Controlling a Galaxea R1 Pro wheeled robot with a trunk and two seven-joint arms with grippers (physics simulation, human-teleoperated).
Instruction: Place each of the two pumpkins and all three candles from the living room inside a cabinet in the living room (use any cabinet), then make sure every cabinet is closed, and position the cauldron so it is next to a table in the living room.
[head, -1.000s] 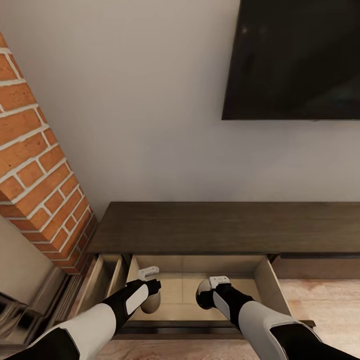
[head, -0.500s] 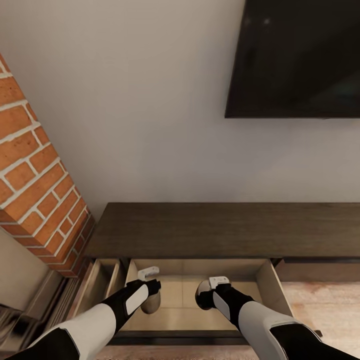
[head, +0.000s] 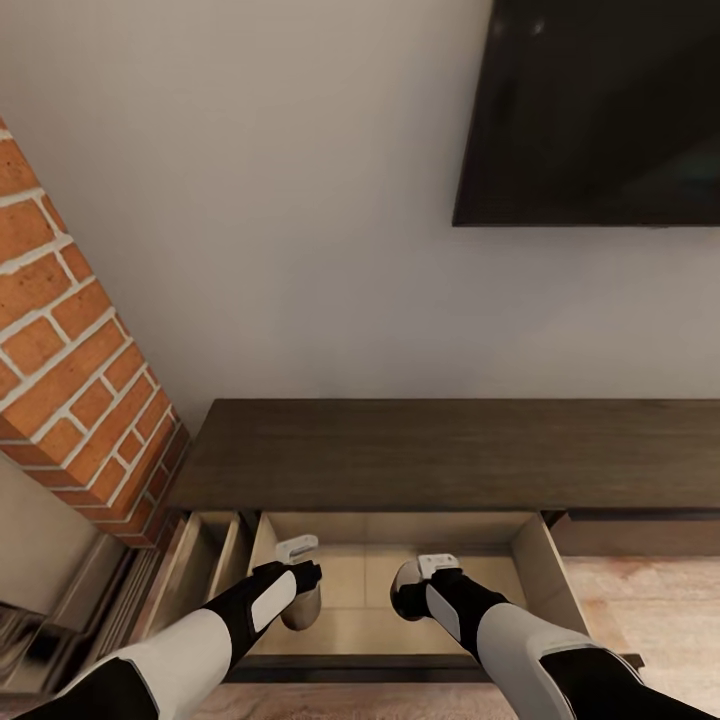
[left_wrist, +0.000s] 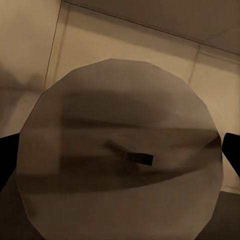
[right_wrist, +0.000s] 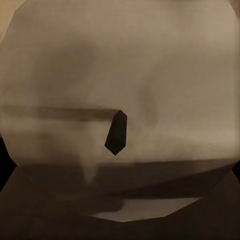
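Candles (left_wrist: 120, 150) (one each) | left claw (head: 303, 590), right claw (head: 412, 585) clamped | over open cabinet (head: 440, 455) drawer

cabinet (head: 450, 455): long, low, dark-brown wood, against the wall, top bare | middle drawer (head: 535, 570): pulled out, pale beige inside | narrower drawer (head: 205, 560) beside the brick fireplace (head: 70, 350): also out | floor (head: 650, 600): light wood, under the cabinet

Soft, even light in the head view; the wall (head: 300, 200) darkens toward the upper left of the frame. Both wrist views are dim, brownish, smeared close up.
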